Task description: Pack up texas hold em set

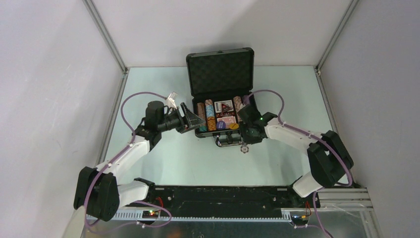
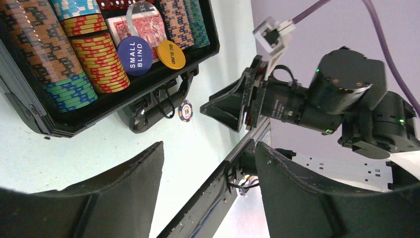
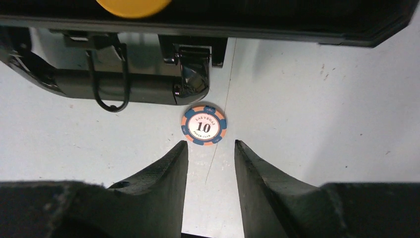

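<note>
One blue-and-orange striped poker chip lies at six o'clock from the black hard briefcase; right tool and left tool gape empty.

The briefcase is black, and its foam lining is charcoal with an egg-crate pattern. The yellow chip stack carries red stripes. The orange chip stack has dark blue blocks, and the pale blue chip stack has white ones. The card deck shows an ornate red back. The navy disc has white lettering and the yellow disc dark lettering. The loose chip has blue and salmon edge stripes around a white centre with a black 10. The counter is pale mint. The left tool and right tool are black.
</note>
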Robot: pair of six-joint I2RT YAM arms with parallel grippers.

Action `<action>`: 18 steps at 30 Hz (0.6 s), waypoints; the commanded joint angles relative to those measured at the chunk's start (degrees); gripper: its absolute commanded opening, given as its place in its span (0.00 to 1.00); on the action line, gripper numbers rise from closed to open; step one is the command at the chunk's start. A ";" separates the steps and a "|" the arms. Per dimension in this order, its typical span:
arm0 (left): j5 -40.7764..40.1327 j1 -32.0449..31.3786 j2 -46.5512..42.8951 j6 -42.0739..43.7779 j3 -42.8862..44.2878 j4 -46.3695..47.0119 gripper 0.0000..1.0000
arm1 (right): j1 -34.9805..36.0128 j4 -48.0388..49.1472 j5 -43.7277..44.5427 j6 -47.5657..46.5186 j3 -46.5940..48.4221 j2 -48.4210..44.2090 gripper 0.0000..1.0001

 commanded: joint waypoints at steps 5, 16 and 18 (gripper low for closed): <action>-0.25 -0.29 -0.08 -0.34 -0.24 1.67 0.72 | -1.46 -2.62 -1.28 -1.02 4.34 -1.39 0.55; -0.26 -0.29 -0.38 -0.34 -0.59 1.68 0.72 | 0.40 2.73 -1.11 0.84 2.02 5.47 0.73; -0.29 -0.28 -0.42 -0.26 -0.53 1.68 0.72 | 0.59 3.41 -0.94 1.18 1.76 6.44 0.73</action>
